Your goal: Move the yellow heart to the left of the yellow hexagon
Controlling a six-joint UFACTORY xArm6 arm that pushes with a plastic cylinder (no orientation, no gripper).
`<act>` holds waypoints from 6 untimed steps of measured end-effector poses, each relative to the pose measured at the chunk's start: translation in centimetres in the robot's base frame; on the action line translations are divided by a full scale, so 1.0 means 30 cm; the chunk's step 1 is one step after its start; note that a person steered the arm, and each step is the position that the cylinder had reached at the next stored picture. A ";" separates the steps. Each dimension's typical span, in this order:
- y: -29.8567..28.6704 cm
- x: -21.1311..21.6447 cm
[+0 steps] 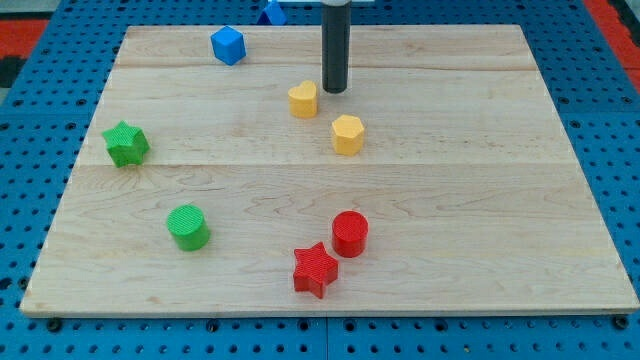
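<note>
The yellow heart [303, 99] lies on the wooden board [480, 180] a little above its middle. The yellow hexagon [347, 134] lies just below and to the right of the heart, a small gap apart. My tip [334, 91] rests on the board just right of the heart, close to its upper right side, and above the hexagon. The tip does not touch the heart.
A blue cube [228, 45] sits near the view's top left; another blue block [272, 13] lies off the board's top edge. A green star [126, 144] and green cylinder [188, 226] are on the left. A red cylinder [350, 233] and red star [316, 269] sit near the bottom.
</note>
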State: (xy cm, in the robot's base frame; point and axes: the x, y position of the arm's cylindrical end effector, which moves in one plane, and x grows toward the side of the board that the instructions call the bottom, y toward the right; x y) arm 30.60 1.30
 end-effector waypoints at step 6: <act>-0.554 0.029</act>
